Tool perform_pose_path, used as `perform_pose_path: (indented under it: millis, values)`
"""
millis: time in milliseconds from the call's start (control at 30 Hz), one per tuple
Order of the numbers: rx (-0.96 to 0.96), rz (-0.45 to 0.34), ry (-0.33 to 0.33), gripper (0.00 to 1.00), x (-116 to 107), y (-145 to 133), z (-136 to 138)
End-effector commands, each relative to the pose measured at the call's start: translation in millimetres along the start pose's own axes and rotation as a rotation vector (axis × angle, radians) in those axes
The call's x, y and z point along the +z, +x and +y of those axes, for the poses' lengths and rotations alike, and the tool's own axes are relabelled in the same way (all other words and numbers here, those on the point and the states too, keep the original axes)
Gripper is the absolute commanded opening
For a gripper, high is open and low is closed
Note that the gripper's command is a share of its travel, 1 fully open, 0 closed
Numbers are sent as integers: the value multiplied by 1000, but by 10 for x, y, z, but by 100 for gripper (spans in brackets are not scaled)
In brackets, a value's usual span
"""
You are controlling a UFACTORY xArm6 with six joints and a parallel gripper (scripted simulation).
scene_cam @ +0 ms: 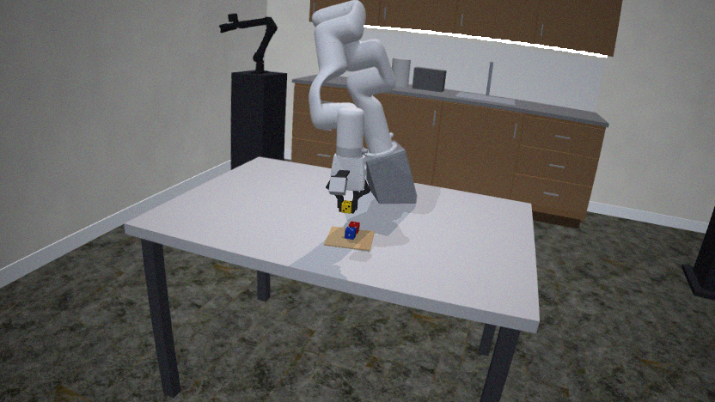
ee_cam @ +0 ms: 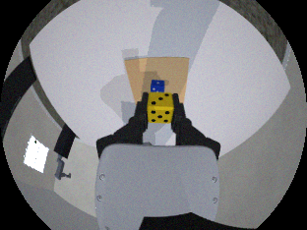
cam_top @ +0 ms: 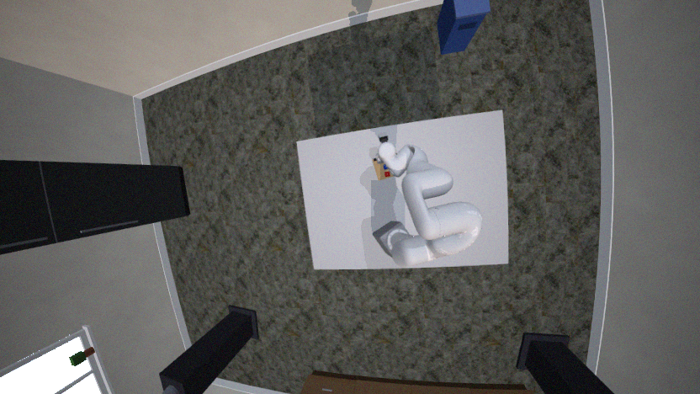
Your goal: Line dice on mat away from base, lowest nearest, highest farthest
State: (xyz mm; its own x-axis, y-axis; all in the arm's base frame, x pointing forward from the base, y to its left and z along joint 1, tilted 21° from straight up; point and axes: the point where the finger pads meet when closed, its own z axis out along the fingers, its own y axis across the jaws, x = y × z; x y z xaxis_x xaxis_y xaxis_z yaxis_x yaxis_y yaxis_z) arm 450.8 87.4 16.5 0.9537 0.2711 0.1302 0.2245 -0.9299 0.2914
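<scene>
My gripper is shut on a yellow die and holds it in the air above the tan mat. A blue die and a red die stand on the mat, close together. In the wrist view the blue die shows just beyond the yellow die, and the red die is hidden. In the overhead view the arm covers part of the mat.
The white table bears the mat and the robot's grey base. A black pedestal with a dark arm stands behind the table's left side. Wooden cabinets line the back wall.
</scene>
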Motion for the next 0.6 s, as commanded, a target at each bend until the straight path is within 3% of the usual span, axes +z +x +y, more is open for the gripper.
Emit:
perform_pose_path:
  millis: [0,567]
  values:
    - [36,11,-33,27,-2,48,-46]
    - [36,11,-33,27,51,49,-45]
